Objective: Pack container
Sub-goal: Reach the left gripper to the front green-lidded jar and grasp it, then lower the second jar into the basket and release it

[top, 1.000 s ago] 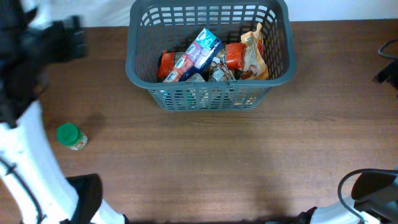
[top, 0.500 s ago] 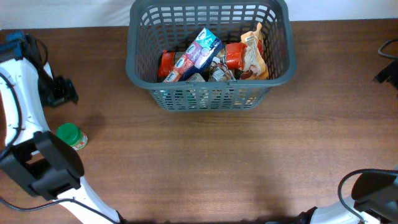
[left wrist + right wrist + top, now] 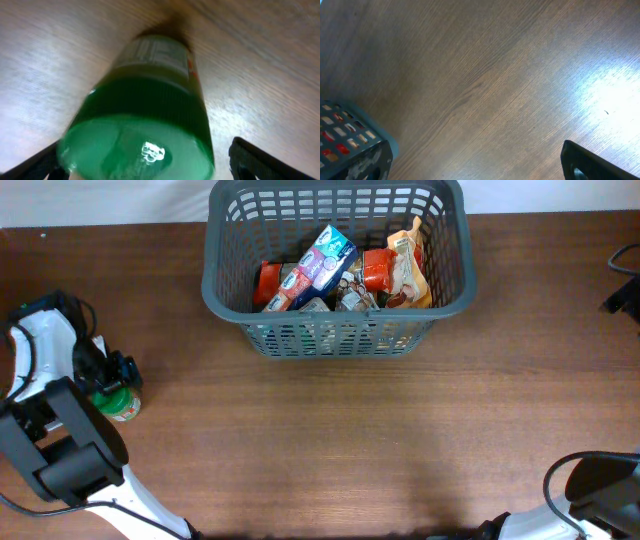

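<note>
Smooth green-lidded cylindrical jar (image 3: 150,115) on grained wood (image 3: 260,60), left gripper (image 3: 147,162) jaws spread around it; right gripper (image 3: 480,167) likewise splayed

**Colour and Pattern Reference**

- Container (image 3: 335,335): dark grey-blue plastic throughout. The walls carry a regular slotted lattice.
- Table (image 3: 350,450): mid-brown wood with a fine, straight grain. The wrist views show pale glare patches on it.
- Jar (image 3: 145,120): bright green lid with a small white highlight. The label band is pale, with red-orange marks at one edge.
- Carton (image 3: 325,258): blue and purple panels with white print.
- Left packet (image 3: 268,282): red-orange.
- Right packet (image 3: 377,270): red-orange, with white patches.
- Bag (image 3: 412,265): orange-tan, with cream areas.
- Left arm (image 3: 40,345): white shells, with black joints and black cabling.
</note>
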Available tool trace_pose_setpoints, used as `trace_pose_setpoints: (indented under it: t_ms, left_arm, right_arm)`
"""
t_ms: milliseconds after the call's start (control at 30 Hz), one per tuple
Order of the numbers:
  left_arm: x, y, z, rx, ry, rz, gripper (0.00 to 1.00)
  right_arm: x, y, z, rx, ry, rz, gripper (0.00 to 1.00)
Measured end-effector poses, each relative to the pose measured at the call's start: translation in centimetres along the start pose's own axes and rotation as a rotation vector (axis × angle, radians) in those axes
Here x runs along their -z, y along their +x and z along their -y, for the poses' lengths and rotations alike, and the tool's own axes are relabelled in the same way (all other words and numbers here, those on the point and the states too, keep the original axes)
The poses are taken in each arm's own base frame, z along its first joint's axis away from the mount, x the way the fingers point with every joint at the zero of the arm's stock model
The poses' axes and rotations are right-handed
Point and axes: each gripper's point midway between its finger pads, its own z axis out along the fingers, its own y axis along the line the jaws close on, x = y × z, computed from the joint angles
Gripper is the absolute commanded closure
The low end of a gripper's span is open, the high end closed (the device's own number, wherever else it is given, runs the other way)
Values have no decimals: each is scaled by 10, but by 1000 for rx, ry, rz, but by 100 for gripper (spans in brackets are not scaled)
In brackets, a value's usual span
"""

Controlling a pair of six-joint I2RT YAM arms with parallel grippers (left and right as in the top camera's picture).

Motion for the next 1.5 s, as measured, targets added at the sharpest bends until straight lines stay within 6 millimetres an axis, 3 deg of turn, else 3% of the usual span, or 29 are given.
trace_pose_setpoints:
  t_ms: [433, 500, 533, 733, 900, 1000, 1133, 1200, 1300, 1367, 1433, 1500]
  left_arm:
    - [-30, -4, -10, 36, 4, 24, 20]
    - [-35, -5, -12, 42, 3, 30, 27]
    - [-36, -5, -12, 41, 4, 30, 44]
    - [-36, -8, -12, 41, 1, 49, 96]
    - [-34, -1, -5, 22, 47, 18, 98]
    - [-19, -2, 4, -9, 97, 19, 98]
    - [37, -30, 18, -62, 159, 139, 98]
    - [87, -48, 33, -128, 197, 270, 98]
    - [165, -58, 65, -267, 254, 477, 98]
    - [221, -50, 96, -395, 294, 628, 98]
    - [286, -25, 142, -598, 332, 814, 98]
    - [326, 0, 177, -749, 354, 942, 98]
  right_arm:
    - [0, 0, 0, 0, 0, 0, 1]
    - [0, 0, 0, 0, 0, 0, 1]
    - [0, 0, 0, 0, 0, 0, 1]
    - [0, 0, 0, 0, 0, 0, 1]
    - [0, 0, 0, 0, 0, 0, 1]
    - [0, 0, 0, 1, 0, 0, 1]
    - [0, 0, 0, 0, 0, 0, 1]
    - [0, 0, 0, 0, 0, 0, 1]
    - [0, 0, 0, 0, 0, 0, 1]
    - [0, 0, 0, 0, 0, 0, 1]
    - [0, 0, 0, 0, 0, 0, 1]
    - [0, 0, 0, 0, 0, 0, 1]
